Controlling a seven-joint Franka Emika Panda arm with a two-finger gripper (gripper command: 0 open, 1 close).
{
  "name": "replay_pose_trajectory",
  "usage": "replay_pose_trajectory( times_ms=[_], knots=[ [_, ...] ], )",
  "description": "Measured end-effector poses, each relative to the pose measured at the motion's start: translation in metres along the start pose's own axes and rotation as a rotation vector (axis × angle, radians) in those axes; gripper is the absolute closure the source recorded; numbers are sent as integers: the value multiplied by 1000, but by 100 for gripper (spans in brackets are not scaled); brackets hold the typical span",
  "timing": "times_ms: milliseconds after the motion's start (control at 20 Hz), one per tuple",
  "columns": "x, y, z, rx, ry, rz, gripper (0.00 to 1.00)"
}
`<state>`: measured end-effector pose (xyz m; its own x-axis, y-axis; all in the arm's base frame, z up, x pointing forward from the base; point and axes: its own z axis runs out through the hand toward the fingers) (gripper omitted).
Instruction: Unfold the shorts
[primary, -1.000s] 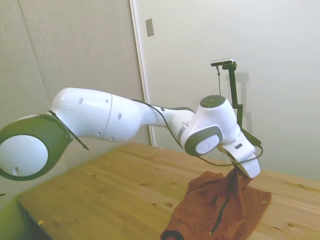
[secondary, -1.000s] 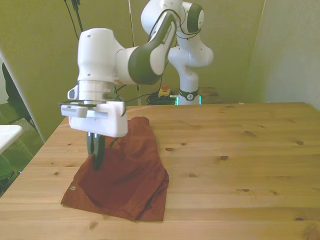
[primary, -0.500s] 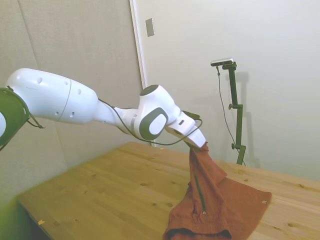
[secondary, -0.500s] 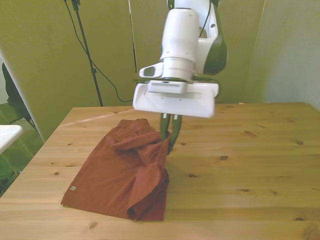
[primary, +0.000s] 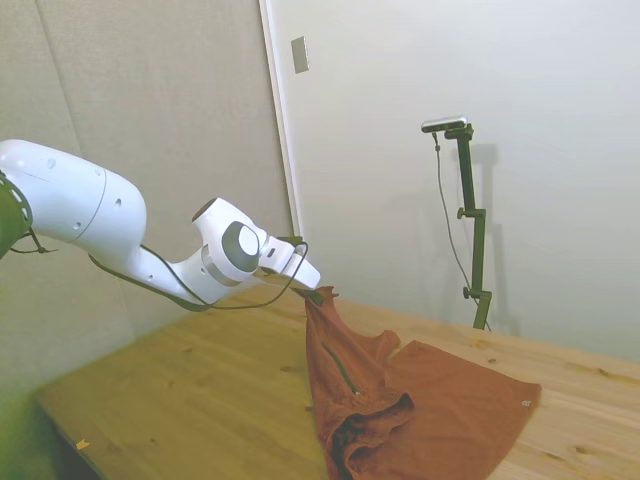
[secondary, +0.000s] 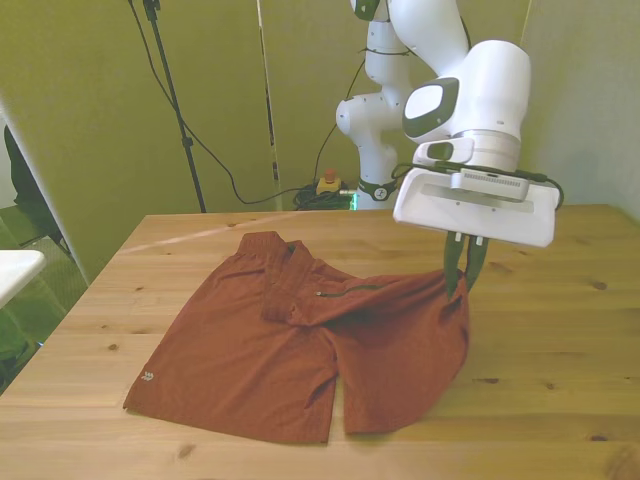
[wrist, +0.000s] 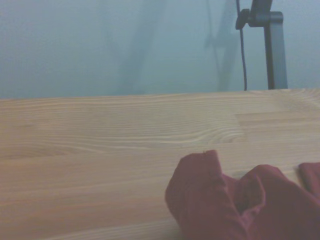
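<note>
— Where is it now?

— The gripper (secondary: 462, 283) has swung right across to the front view's right; a second ago it hung over the front view's left side of the shorts (secondary: 300, 340), half a second ago over the middle. Its jaws are pinched together on a corner of the rust cloth, holding that corner up off the table (secondary: 560, 330).

— And the shorts themselves?

— Lying on the wooden top, mostly flat; the folded-over half has been drawn open, so the garment now spreads across two legs where it was a doubled bundle before; the dark zipper line (secondary: 347, 290) shows near the middle, and the small pale tag (secondary: 147, 377) sits on the near corner at the front view's left.

— So it's done?

— Nearly, I'd say; the side view shows the cloth (primary: 420, 410) rising in a peak to the fingers with a rumpled fold below it; the held leg needs laying down and letting go before it counts as flat.
</note>
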<state>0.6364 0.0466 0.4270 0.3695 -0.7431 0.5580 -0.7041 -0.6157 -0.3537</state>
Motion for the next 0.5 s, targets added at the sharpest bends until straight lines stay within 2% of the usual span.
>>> replay_pose_trajectory(
  times_ms=[50,250,500],
  knots=[
    [-9,-2,4,-5,0,-8,0],
    [-28,-3,18,-36,-18,-25,0],
    [-30,-10,16,-76,-88,-44,0]
  ],
)
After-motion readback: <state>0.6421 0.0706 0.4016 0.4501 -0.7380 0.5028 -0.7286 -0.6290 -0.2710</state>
